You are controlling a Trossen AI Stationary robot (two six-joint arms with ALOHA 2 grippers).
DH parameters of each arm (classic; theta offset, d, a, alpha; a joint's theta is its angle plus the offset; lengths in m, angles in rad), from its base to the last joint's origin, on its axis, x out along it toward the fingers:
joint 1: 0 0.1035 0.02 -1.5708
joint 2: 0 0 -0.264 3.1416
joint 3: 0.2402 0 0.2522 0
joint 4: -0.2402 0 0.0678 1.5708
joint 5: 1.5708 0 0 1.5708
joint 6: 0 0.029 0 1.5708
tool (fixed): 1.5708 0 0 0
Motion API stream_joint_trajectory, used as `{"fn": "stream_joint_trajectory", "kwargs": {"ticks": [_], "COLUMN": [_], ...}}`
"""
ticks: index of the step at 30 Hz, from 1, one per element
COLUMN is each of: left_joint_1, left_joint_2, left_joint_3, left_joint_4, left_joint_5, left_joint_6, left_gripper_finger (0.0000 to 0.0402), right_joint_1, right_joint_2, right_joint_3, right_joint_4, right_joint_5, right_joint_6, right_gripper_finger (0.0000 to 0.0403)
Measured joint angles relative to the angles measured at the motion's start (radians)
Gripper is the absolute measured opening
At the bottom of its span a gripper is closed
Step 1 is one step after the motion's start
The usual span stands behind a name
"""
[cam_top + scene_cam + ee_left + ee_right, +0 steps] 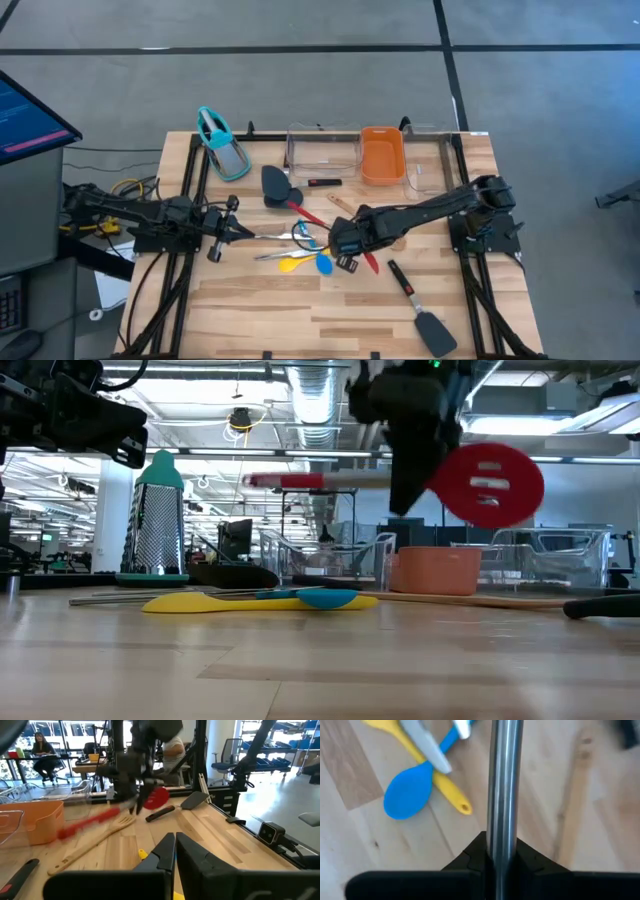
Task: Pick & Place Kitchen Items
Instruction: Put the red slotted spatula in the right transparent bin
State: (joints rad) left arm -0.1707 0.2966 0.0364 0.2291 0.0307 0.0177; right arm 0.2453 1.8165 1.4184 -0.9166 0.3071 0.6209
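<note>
The steel handle (503,785) sits clamped in the right hand (502,851), so the red spoon (488,483), lifted off the counter (300,300), could swivel and slip.

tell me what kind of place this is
Probably a robotics lab in an open office: a wooden work table with two arms mounted on it, exposed ceiling ducts, and desks and office chairs behind.

Orange tub (382,156) — clear trays (322,149) — grater (221,141).
</note>
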Motion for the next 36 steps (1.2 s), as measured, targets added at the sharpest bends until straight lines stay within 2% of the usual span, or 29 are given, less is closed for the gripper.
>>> {"fn": "stream_joint_trajectory", "kwargs": {"ticks": [4, 9, 15, 21, 27, 36], "left_joint_1": [0.0, 0.0, 0.0, 0.0, 0.0, 0.0], "left_joint_2": [0.0, 0.0, 0.0, 0.0, 0.0, 0.0], "left_joint_3": [0.0, 0.0, 0.0, 0.0, 0.0, 0.0], "left_joint_4": [0.003, 0.005, 0.005, 0.005, 0.005, 0.015], "left_joint_5": [0.0, 0.0, 0.0, 0.0, 0.0, 0.0], "left_joint_6": [0.0, 0.0, 0.0, 0.0, 0.0, 0.0], "left_gripper_finger": [0.0003, 0.0003, 0.0003, 0.0003, 0.0003, 0.0003], "right_joint_1": [0.002, 0.031, 0.095, 0.179, 0.189, 0.032], "right_joint_2": [-0.089, -0.192, -0.266, -0.311, -0.428, -0.618], "right_joint_3": [0.0, 0.0, 0.0, -0.048, -0.206, -0.405], "right_joint_4": [-0.022, -0.021, -0.029, -0.127, -0.149, -0.158], "right_joint_5": [0.096, 0.264, 0.456, 0.609, 0.67, 0.741], "right_joint_6": [0.0, 0.0, 0.005, 0.158, 0.324, 0.428], "right_gripper_finger": [0.0039, 0.0039, 0.0039, 0.0039, 0.0039, 0.0039]}}
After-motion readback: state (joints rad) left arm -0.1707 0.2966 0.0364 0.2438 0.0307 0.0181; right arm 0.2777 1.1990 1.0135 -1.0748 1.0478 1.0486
